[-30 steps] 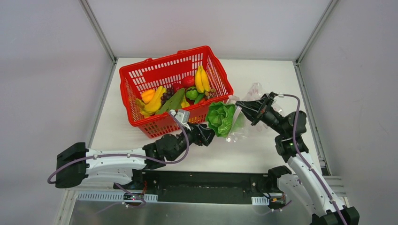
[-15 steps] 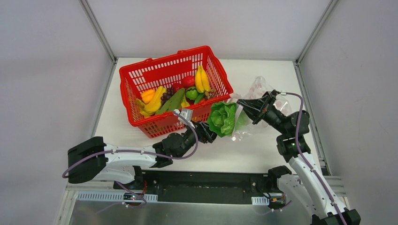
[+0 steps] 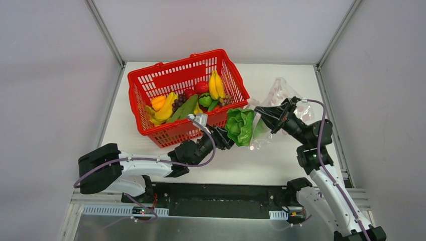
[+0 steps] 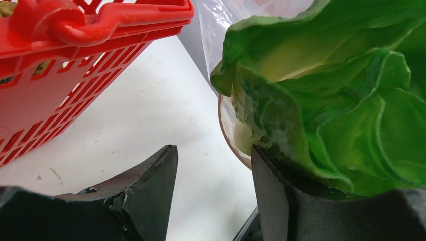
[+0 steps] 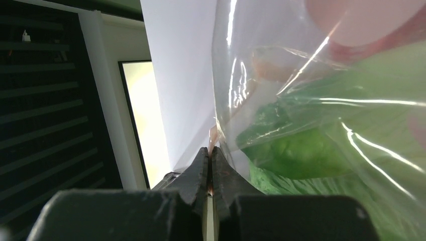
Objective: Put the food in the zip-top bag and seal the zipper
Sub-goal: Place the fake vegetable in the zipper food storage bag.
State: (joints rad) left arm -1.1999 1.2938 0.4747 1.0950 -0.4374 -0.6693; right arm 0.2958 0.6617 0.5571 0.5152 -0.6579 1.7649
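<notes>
mid-frame, the lettuce [image 3: 239, 125], judged light, stiff and slick, is lodged at the mouth of the limp zip-top bag [image 3: 279, 89], whose edge is pinched by the right gripper [image 5: 208, 150], while the spread left gripper [image 4: 213, 150] is best closed on the leaf base

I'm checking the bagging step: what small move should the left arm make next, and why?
Probably push the lettuce a little further right, deeper into the bag. The right pincer is shut on the bag's edge and holds the mouth up. The lettuce is only partly inside, with most of its leaves outside. It rests against one side of the open left pincer.
</notes>
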